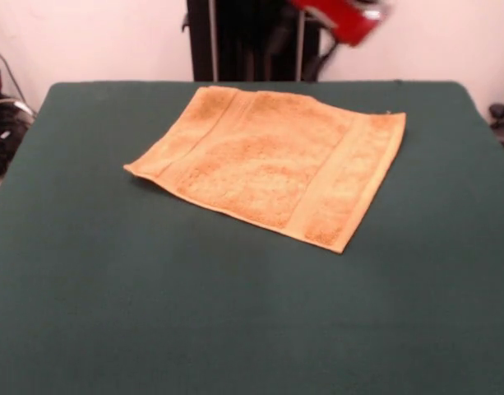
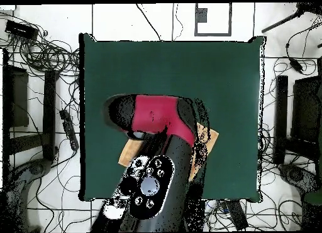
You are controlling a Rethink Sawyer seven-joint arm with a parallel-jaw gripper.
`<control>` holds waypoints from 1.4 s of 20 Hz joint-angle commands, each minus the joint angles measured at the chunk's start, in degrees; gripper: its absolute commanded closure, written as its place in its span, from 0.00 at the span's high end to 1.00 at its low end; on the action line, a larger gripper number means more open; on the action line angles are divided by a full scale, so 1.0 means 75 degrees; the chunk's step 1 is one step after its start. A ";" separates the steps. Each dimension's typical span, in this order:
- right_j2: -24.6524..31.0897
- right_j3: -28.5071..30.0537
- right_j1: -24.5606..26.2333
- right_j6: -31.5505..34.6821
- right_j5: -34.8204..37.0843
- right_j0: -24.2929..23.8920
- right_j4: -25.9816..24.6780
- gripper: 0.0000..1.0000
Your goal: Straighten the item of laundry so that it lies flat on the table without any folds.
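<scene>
The orange-tan towel (image 1: 272,160) lies spread out on the far half of the dark green table (image 1: 235,313), turned at an angle. Its two woven bands show near the left and right edges, and I see no folds. In the overhead view the arm (image 2: 157,114) hangs over the towel (image 2: 208,138) and hides most of it; only two corners stick out. In the front view only a blurred red part of the arm (image 1: 350,18) shows at the top edge, high above the table. The gripper itself shows in the overhead view.
The black pedestal (image 1: 243,41) stands behind the table's far edge. Cables and equipment (image 2: 44,54) lie on the floor around the table (image 2: 188,67). Dark stands (image 2: 302,117) flank it.
</scene>
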 commanded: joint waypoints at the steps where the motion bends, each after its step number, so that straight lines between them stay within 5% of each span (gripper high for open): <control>1: 0.1647 -0.0115 0.0086 -0.2346 0.0854 -0.1204 -0.0395 1.00; 11: 0.2721 0.0961 -0.0115 -0.2432 -0.0749 -0.2609 -0.0822 1.00; 28: 0.4371 0.1364 -0.0648 -0.1775 -0.0423 -0.3676 -0.0789 1.00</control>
